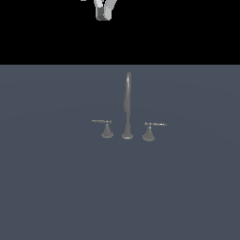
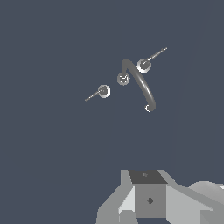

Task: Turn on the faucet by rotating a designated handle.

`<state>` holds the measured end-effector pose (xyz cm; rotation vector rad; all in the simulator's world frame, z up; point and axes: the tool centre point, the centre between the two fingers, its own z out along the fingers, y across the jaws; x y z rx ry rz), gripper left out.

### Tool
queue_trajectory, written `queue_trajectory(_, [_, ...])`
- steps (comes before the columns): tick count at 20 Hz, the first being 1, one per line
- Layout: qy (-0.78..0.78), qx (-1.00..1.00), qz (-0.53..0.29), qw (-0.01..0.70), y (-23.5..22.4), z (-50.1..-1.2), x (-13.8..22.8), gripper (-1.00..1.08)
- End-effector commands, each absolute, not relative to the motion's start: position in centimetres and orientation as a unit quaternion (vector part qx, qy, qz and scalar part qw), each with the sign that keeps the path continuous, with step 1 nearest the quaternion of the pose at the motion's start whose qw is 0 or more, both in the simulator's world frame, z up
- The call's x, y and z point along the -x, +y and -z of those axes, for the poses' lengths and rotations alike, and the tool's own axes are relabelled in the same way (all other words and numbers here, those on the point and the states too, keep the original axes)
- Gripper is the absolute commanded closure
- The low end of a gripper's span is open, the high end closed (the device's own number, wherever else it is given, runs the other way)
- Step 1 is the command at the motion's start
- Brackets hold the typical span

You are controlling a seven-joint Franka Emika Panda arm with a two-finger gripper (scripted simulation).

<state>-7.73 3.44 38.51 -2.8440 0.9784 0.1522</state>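
Centrally placed on the flat slate-blue surface stands the faucet, a dull grey metal set of three pieces in a row. Item one, the handle: a small cone base topped by a thin straight lever, at the exterior view's left of the set, its lever lying level and pointing away from the spout toward that view's left. Item two, the spout: a tall thin gooseneck rising from a small round foot between the two handles; from the wrist view it reads as a dark arc curving out from its foot to a small open tip. Item three, the matching right-hand handle: same cone and lever, lever pointing to the exterior view's right, standing just beside the spout foot on the other side. All three pieces stand apart from one another, none touching. The wrist view looks down on the set, with the handle appearing as a round cap with a thin rod. Item four, the gripper: pale grey, high above the faucet at the upper edge of the exterior view, well clear of every piece and holding nothing; whether its fingers are spread or pressed together cannot be told.
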Motion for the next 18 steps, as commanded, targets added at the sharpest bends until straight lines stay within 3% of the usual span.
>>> queue_trajectory(1, [0.358,0.93,-0.055,0.067,4.0,-36.8,6.0,1.08])
queue_trajectory(18, [0.574,0.816,-0.059,0.044,7.3,-22.8,-3.3,1.08])
